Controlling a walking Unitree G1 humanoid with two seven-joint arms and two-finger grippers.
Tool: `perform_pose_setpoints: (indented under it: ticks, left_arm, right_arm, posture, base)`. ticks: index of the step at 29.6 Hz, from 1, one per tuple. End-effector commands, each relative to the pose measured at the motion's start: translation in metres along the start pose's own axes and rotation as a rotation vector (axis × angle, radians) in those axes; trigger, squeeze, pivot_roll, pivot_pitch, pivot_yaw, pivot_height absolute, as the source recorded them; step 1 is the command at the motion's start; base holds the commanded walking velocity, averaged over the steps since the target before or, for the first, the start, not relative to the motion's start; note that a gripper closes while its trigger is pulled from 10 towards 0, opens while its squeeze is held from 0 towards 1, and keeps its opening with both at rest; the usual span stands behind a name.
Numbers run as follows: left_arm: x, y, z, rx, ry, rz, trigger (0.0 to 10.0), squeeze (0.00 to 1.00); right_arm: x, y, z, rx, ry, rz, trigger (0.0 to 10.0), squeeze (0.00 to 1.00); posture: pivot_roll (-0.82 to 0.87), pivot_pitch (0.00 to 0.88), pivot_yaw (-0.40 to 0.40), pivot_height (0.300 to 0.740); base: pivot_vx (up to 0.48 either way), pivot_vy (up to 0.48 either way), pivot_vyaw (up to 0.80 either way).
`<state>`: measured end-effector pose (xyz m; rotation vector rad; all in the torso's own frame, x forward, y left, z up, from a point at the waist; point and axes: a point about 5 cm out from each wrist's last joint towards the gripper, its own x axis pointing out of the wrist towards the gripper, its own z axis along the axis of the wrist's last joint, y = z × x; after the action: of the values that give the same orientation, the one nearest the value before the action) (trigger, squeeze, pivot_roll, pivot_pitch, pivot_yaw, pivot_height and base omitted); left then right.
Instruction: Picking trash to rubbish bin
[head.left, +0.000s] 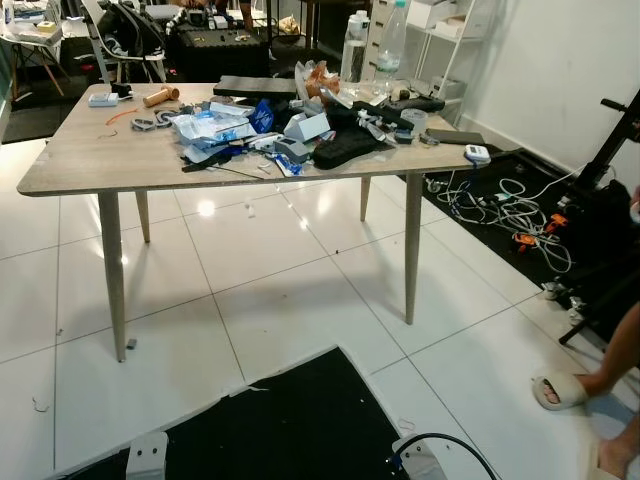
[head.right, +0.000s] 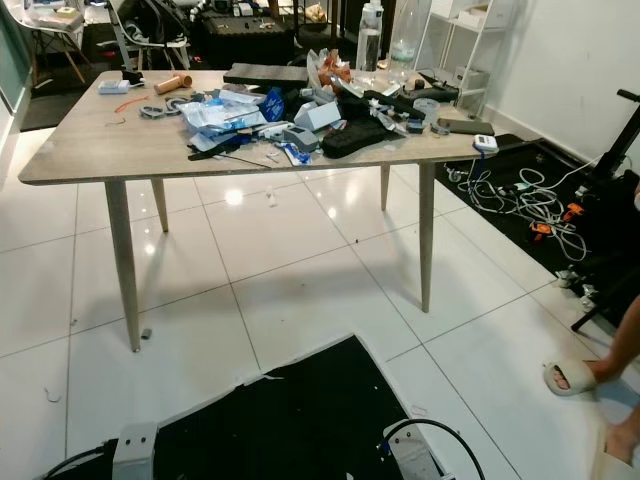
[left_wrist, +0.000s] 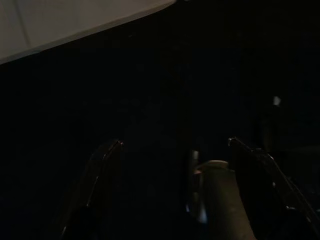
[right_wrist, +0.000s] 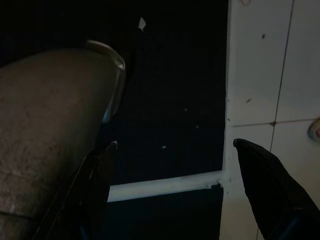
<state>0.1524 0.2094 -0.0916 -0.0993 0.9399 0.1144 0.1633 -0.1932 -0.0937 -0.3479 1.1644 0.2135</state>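
Jaws: both pairs are seen spread apart and empty; left gripper (left_wrist: 172, 150) hangs over a dark mat (head.left: 290, 420), right gripper (right_wrist: 172, 150) over the mat's edge and white tile.
Trash: crumpled blue-and-white wrappers (head.left: 215, 128) are heaped mid-counter, the pile's long axis running left to right.
Counter: pale wood-grain top (head.left: 90, 150) on slim tapered legs, cluttered toward the far right.
Floor: glossy white tiles (head.left: 300, 290); tangled cables (head.left: 500, 200) lie at right.
Person: a sandalled foot (head.left: 560, 390) is seen near right.
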Motion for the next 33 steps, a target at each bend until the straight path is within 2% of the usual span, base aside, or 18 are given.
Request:
perform_pose_setpoints:
  ticks: [1, 11, 14, 15, 16, 17, 18, 21, 22, 23, 24, 25, 27, 28, 30, 31, 33]
  left_arm:
    - [0.0, -0.003, -0.003, -0.004, 0.005, -0.013, 10.0, 0.0]
    - [0.002, -0.008, 0.005, -0.016, -0.029, -0.037, 10.0, 0.0]
    - [0.003, -0.009, 0.015, -0.007, -0.067, -0.049, 10.0, 0.0]
    - [0.006, -0.011, 0.03, 0.001, -0.122, -0.072, 10.0, 0.0]
    - [0.006, -0.011, 0.03, 0.001, -0.122, -0.072, 10.0, 0.0]
    - [0.007, -0.015, 0.042, 0.008, -0.169, -0.1, 10.0, 0.0]
    - [0.007, -0.015, 0.042, 0.008, -0.169, -0.1, 10.0, 0.0]
    - [0.009, -0.023, 0.067, 0.022, -0.261, -0.145, 10.0, 0.0]
    - [0.009, -0.023, 0.067, 0.022, -0.261, -0.145, 10.0, 0.0]
    - [0.008, -0.035, 0.096, 0.016, -0.382, -0.212, 10.0, 0.0]
    - [0.006, -0.04, 0.109, 0.013, -0.438, -0.244, 10.0, 0.0]
    - [0.006, -0.04, 0.109, 0.013, -0.438, -0.244, 10.0, 0.0]
    - [0.001, -0.052, 0.136, -0.019, -0.56, -0.329, 10.0, 0.0]
    - [0.001, -0.052, 0.136, -0.019, -0.56, -0.329, 10.0, 0.0]
    - [-0.016, -0.071, 0.177, -0.093, -0.765, -0.541, 10.0, 0.0]
    - [-0.016, -0.071, 0.177, -0.093, -0.765, -0.541, 10.0, 0.0]
    - [-0.046, -0.089, 0.213, -0.108, -0.964, -0.79, 10.0, 0.0]
  right_arm:
    - [0.0, 0.004, 0.004, 0.005, -0.02, 0.011, 10.0, 0.0]
    - [0.0, 0.003, 0.003, 0.003, -0.02, 0.005, 10.0, 0.0]
    - [0.0, 0.002, 0.003, -0.003, -0.016, 0.004, 10.0, 0.0]
    - [0.0, 0.002, 0.001, -0.018, -0.007, 0.002, 10.0, 0.0]
    - [0.0, 0.002, 0.001, -0.018, -0.007, 0.002, 10.0, 0.0]
    - [0.0, 0.002, 0.001, -0.047, -0.003, 0.005, 10.0, 0.0]
    - [0.0, 0.002, 0.001, -0.047, -0.003, 0.005, 10.0, 0.0]
    - [0.0, 0.002, 0.001, -0.028, -0.003, 0.006, 10.0, 0.0]
    - [0.0, 0.002, 0.001, -0.028, -0.003, 0.006, 10.0, 0.0]
    - [0.0, 0.001, 0.002, -0.023, -0.009, 0.005, 10.0, 0.0]
    - [0.0, 0.001, 0.002, -0.021, -0.013, 0.006, 10.0, 0.0]
    - [0.0, 0.001, 0.002, -0.021, -0.013, 0.006, 10.0, 0.0]
    - [0.0, 0.0, 0.003, -0.03, -0.02, 0.001, 10.0, 0.0]
    - [0.0, 0.0, 0.003, -0.03, -0.02, 0.001, 10.0, 0.0]
    - [0.0, 0.0, 0.003, -0.028, -0.018, 0.001, 10.0, 0.0]
    - [0.0, 0.0, 0.003, -0.028, -0.018, 0.001, 10.0, 0.0]
    - [0.0, -0.001, 0.002, -0.032, -0.013, 0.003, 10.0, 0.0]
  posture:
    - [0.04, 0.019, 0.036, 0.74]
    - [0.04, 0.02, 0.033, 0.74]
    - [0.04, 0.02, 0.031, 0.74]
    - [0.04, 0.02, 0.032, 0.74]
    - [0.04, 0.02, 0.032, 0.74]
    - [0.04, 0.02, 0.032, 0.74]
    - [0.04, 0.02, 0.032, 0.74]
    - [0.04, 0.014, 0.031, 0.74]
    - [0.04, 0.014, 0.031, 0.74]
    - [0.04, 0.014, 0.03, 0.74]
    - [0.04, 0.014, 0.03, 0.74]
    - [0.04, 0.014, 0.03, 0.74]
    - [0.04, 0.014, 0.029, 0.74]
    - [0.04, 0.014, 0.029, 0.74]
    - [0.04, 0.016, 0.027, 0.74]
    - [0.04, 0.016, 0.027, 0.74]
    - [0.04, 0.021, 0.027, 0.74]
  base:
    - [0.375, 0.0, 0.0]
    - [0.382, 0.0, 0.0]
    - [0.391, 0.0, 0.0]
    - [0.394, 0.0, 0.0]
    - [0.394, 0.0, 0.0]
    - [0.394, 0.0, -0.48]
    - [0.394, 0.0, -0.48]
    - [0.395, 0.0, -0.79]
    - [0.398, 0.0, -0.79]
    - [0.394, 0.0, -0.79]
    - [0.394, 0.0, -0.79]
    - [0.394, 0.0, -0.79]
    - [0.394, 0.0, -0.4]
    - [0.394, 0.0, -0.4]
    - [0.392, 0.0, 0.0]
    - [0.39, 0.0, 0.0]
    - [0.379, 0.0, 0.0]
